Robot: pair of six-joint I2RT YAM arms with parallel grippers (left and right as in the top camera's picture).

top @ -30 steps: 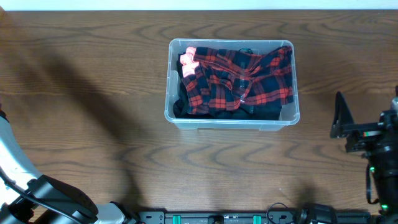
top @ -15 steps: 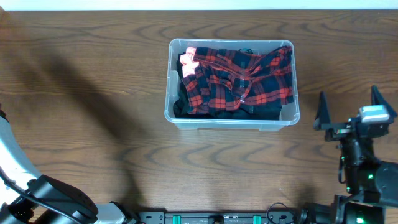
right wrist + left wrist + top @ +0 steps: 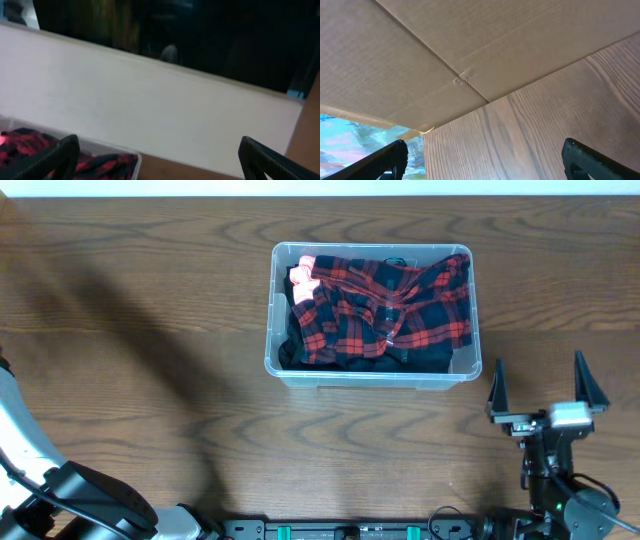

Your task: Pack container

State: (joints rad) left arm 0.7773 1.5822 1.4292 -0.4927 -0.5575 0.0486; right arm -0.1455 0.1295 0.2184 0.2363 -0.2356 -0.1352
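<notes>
The clear plastic container (image 3: 275, 310) stands at the middle back of the wooden table. A red-and-black plaid garment (image 3: 385, 310) and dark cloth fill it. My right gripper (image 3: 545, 385) is open and empty, right of and nearer than the container's front right corner. In the right wrist view its fingers (image 3: 160, 155) frame the container's corner (image 3: 135, 162) with plaid cloth inside. My left gripper (image 3: 485, 157) is open and empty in the left wrist view, over bare wood. The left arm's base (image 3: 70, 495) shows at the bottom left of the overhead view.
A brown cardboard panel (image 3: 445, 55) stands beyond the table in the left wrist view. A white wall (image 3: 150, 95) runs behind the table's far edge. The wooden table (image 3: 150, 330) spreads left of the container.
My right gripper has swung from the table's right edge toward the front and left, turning so both open fingers point toward the table's back. The container and the left arm have not moved.
</notes>
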